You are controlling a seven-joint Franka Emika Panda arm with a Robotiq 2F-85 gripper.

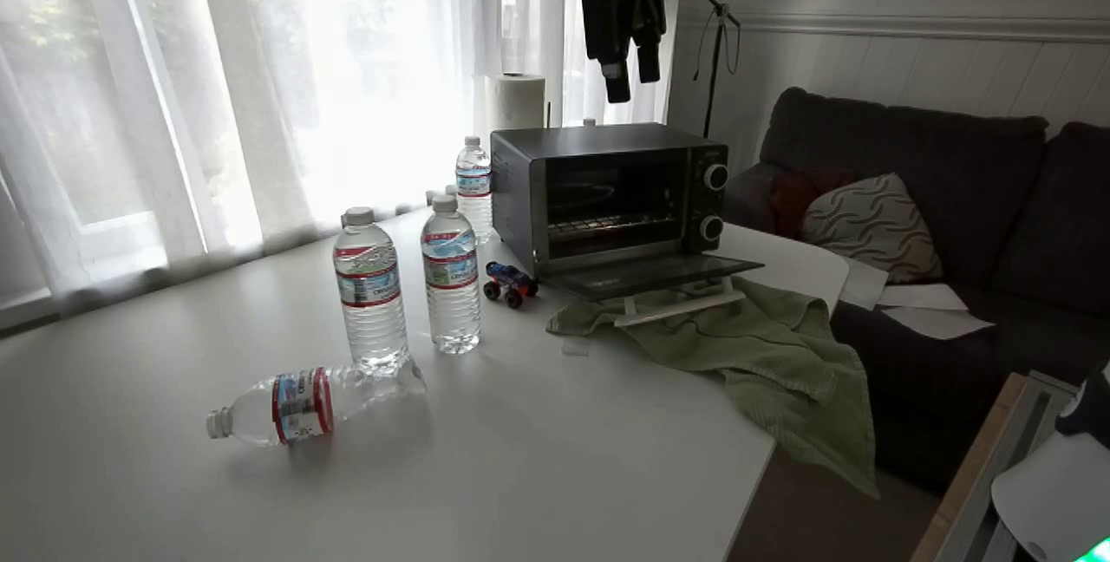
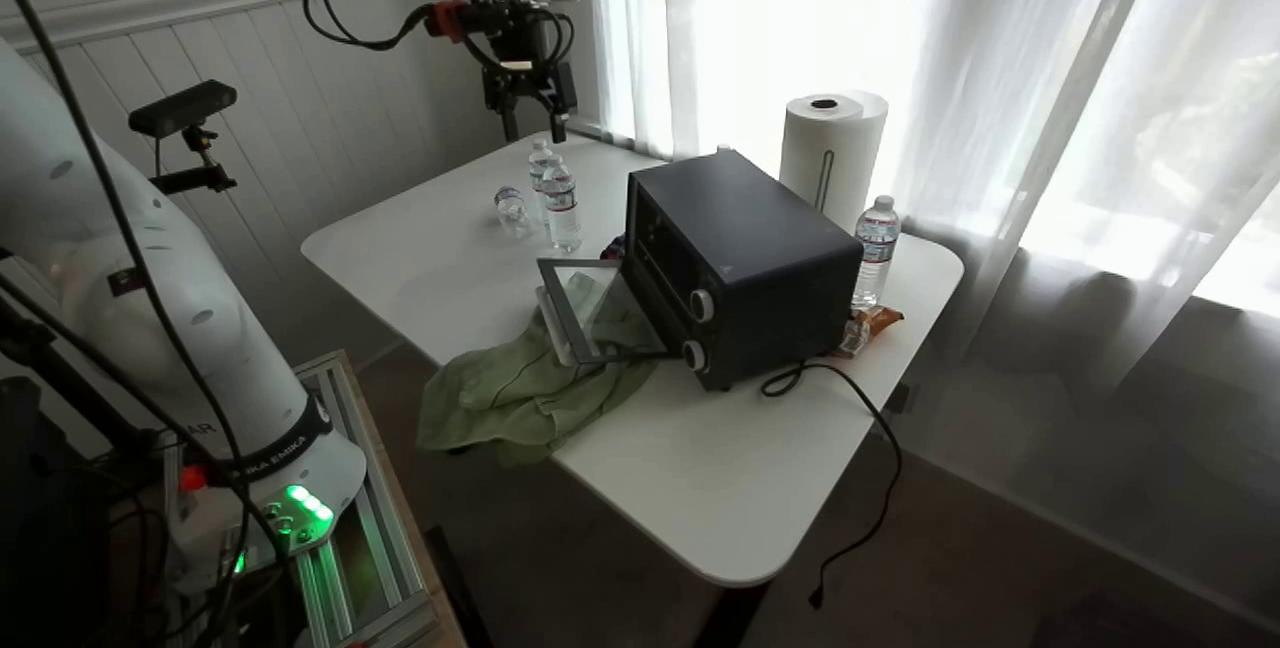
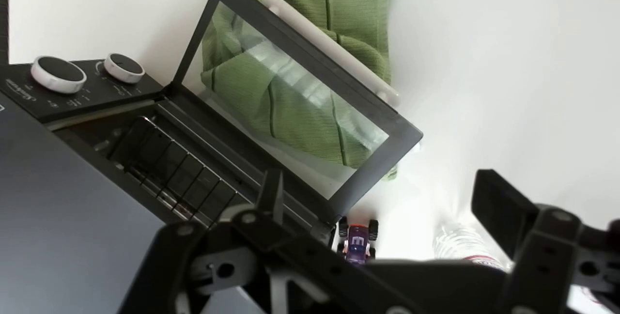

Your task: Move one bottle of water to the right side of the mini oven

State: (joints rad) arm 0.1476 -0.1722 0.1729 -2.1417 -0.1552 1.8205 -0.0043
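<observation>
Past knob end of mini oven (image 2: 765, 228), white desk (image 2: 720, 488) runs open to rounded corner, power cord (image 2: 897, 458) trailing over edge. Under lowered glass door (image 1: 646, 274), ribbed green cloth (image 1: 789, 358). Higher than oven, hand (image 1: 633, 85) hangs, fingers (image 3: 503, 212) apart. Beside oven wall opposite knobs (image 2: 702, 306): upright bottle of water (image 1: 473, 180), clear plastic, white cap, blue-white band; lookalike bottle (image 2: 876, 253) behind oven.

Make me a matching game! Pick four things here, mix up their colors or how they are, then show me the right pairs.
Things:
1. mini oven
2. towel
3. paper towel roll
4. toy truck

Looks like:
A. white, standing upright
B. purple in the wrist view
C. glass door folded down open
D. green, draped partly off the table

Right pairs: 1-C, 2-D, 3-A, 4-B
</observation>
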